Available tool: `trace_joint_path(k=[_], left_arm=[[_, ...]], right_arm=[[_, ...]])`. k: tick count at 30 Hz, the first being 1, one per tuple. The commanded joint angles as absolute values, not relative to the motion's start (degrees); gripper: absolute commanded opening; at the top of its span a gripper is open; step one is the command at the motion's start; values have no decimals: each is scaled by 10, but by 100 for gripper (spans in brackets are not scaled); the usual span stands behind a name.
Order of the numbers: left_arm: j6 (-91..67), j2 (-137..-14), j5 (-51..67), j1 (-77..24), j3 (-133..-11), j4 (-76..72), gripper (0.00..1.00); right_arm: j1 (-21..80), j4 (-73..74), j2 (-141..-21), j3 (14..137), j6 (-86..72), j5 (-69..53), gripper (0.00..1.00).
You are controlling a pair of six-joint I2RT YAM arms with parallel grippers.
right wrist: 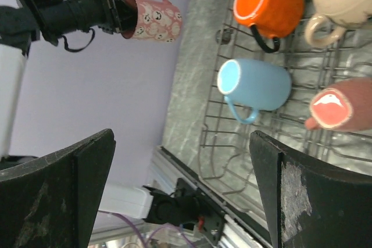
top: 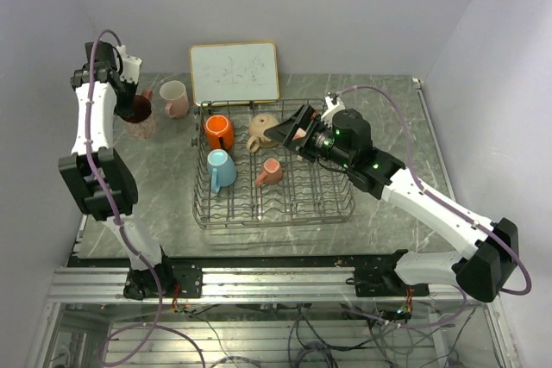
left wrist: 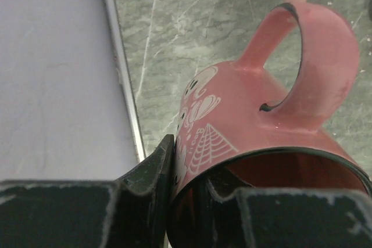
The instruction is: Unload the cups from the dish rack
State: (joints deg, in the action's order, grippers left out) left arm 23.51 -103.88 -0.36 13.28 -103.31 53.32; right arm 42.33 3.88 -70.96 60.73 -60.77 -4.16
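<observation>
My left gripper (top: 132, 96) is shut on the rim of a pink patterned cup (left wrist: 250, 114), with one finger outside the wall and one inside. It holds the cup over the table's far left, by the wall; the cup (right wrist: 154, 18) shows there in the right wrist view too. A plain pink cup (top: 175, 98) stands beside it on the table. The dish rack (top: 328, 204) holds an orange cup (top: 218, 131), a tan cup (top: 261, 131), a light blue cup (top: 221, 170) and a salmon cup (top: 270, 171). My right gripper (top: 289, 133) hangs open and empty above the middle of the rack.
A wood-framed whiteboard (top: 235, 72) leans against the back wall just behind the rack. Walls close in the table on the left, back and right. A metal strip (left wrist: 125, 79) marks the table's left edge next to the held cup.
</observation>
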Motion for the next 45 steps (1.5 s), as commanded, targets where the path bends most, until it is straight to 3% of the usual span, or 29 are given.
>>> trace_joint_path(k=[1, 11, 19, 31, 33, 36, 39, 41, 45], left_arm=[[185, -1084, 30, 150, -1104, 543, 7], [130, -1180, 27, 156, -1142, 462, 7], [99, -1237, -21, 156, -1141, 409, 7], [94, -1278, -25, 150, -1122, 373, 9], [99, -1270, -23, 150, -1113, 373, 29], [112, -1240, -17, 151, -1089, 368, 49], [132, -1202, -1, 150, -1069, 376, 84], [153, -1180, 21, 150, -1063, 396, 100], [175, -1131, 29, 150, -1049, 419, 99]], right_arm=[[421, 81, -695, 600, -545, -2, 100], [436, 93, -726, 593, -481, 25, 99], [518, 166, -803, 665, -425, 171, 97], [552, 254, -921, 740, -419, 265, 92], [565, 272, -938, 750, -434, 296, 91], [585, 314, -972, 771, -493, 344, 90], [599, 361, -1014, 792, -558, 368, 89], [608, 382, -1037, 812, -586, 378, 89], [619, 401, -1070, 843, -618, 403, 90]])
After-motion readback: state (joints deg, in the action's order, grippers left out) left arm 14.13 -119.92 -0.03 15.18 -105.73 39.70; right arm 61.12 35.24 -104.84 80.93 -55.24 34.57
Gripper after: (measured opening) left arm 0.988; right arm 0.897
